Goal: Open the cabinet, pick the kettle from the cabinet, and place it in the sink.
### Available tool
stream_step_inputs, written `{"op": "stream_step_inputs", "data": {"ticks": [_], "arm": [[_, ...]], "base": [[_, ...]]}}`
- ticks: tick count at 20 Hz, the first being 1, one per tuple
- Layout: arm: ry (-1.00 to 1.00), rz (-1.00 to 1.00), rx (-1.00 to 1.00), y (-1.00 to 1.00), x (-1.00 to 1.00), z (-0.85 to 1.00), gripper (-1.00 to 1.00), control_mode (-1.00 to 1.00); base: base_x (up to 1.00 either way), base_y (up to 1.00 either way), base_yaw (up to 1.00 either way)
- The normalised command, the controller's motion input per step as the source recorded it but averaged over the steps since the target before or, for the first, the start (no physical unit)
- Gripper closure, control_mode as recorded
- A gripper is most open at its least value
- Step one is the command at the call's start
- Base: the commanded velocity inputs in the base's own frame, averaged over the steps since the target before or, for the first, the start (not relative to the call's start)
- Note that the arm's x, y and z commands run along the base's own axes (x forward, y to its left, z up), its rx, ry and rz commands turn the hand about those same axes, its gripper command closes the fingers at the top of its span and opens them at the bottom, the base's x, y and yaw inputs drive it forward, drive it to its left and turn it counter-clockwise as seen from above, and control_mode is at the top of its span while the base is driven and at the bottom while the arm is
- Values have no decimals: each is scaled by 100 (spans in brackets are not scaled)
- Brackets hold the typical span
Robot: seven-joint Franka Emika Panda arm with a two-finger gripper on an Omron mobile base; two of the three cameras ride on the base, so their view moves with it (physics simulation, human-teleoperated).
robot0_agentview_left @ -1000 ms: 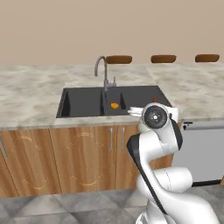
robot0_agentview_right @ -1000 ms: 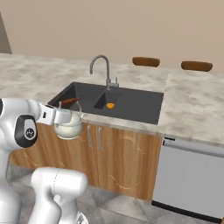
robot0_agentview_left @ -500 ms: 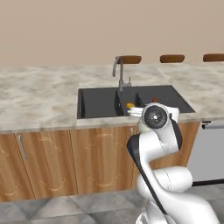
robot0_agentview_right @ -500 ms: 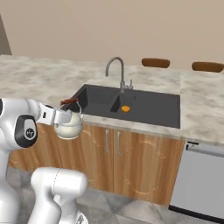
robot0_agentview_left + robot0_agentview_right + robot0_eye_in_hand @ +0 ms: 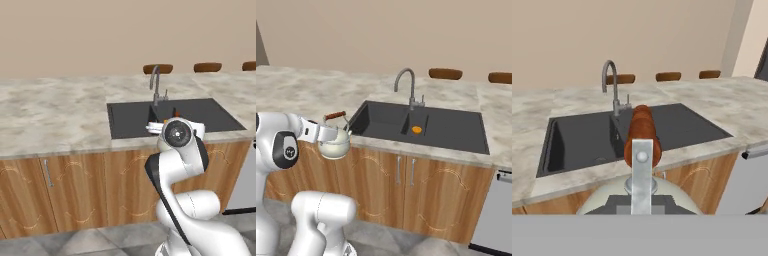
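Note:
The cream-white kettle point(image 5: 334, 145) hangs in front of the counter edge, left of the sink, with my gripper point(image 5: 330, 131) shut on its handle below the reddish-brown grip point(image 5: 336, 115). In the hand view the kettle's grip point(image 5: 643, 134) and rounded body point(image 5: 601, 200) sit right before the camera, with the black sink point(image 5: 582, 137) and its silver faucet point(image 5: 611, 82) beyond. In the left base view my arm's wrist hides most of the kettle point(image 5: 154, 127), which sits in front of the sink point(image 5: 130, 119). The cabinet is in view.
A small orange thing point(image 5: 416, 129) lies in the sink basin point(image 5: 451, 130). Wooden base cabinets point(image 5: 406, 182) stand under the marble counter point(image 5: 301, 92). A dishwasher front point(image 5: 495, 212) is at the right. Brown stool tops point(image 5: 157, 68) show behind the counter.
The whole picture has shifted right in both base views, so the camera has moved along the counter. The kettle stays in my gripper in the same pose.

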Motion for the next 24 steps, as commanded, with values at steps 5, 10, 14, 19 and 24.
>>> {"op": "stream_step_inputs", "data": {"ticks": [5, 10, 14, 19, 24], "arm": [[0, 0, 0, 0, 0, 0, 100, 100], [0, 0, 0, 0, 0, 0, 100, 100], [0, 0, 0, 0, 0, 0, 100, 100], [0, 0, 0, 0, 0, 0, 100, 100], [0, 0, 0, 0, 0, 0, 100, 100]], "base": [[47, 52, -7], [53, 47, -7], [54, 46, -7], [58, 40, -4], [63, 26, -6]]}}
